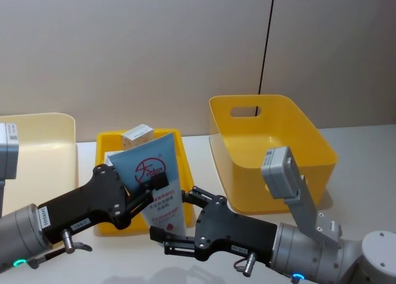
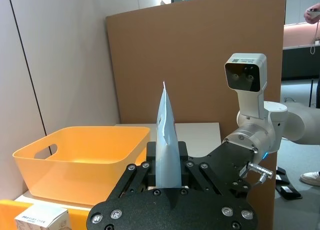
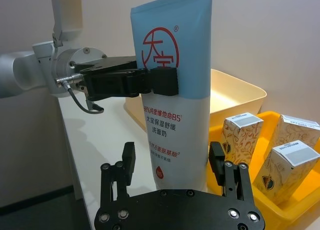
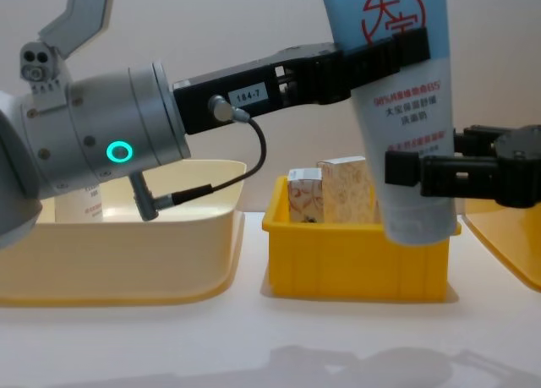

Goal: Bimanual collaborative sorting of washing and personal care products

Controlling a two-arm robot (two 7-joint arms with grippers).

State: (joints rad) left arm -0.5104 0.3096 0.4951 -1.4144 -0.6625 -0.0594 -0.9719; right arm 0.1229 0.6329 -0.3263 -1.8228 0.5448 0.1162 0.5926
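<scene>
A tall pale-blue tube (image 1: 150,172) with a red circular logo hangs upright above the small yellow tray (image 1: 105,225). My left gripper (image 1: 158,182) is shut on its upper half, just below the logo; the same clamp shows in the chest view as left gripper (image 4: 385,54) on tube (image 4: 406,117). My right gripper (image 3: 172,162) is open, its fingers (image 3: 129,162) standing on either side of the tube's lower part (image 3: 172,115). In the tray stand small white cartons (image 3: 240,140) (image 3: 291,166) (image 4: 345,189) with reddish-brown pattern.
A large yellow bin (image 1: 272,149) sits at the right. At the left is a cream bin (image 1: 62,148), holding a pale item with red print (image 4: 87,200). The table is white and a wall stands close behind.
</scene>
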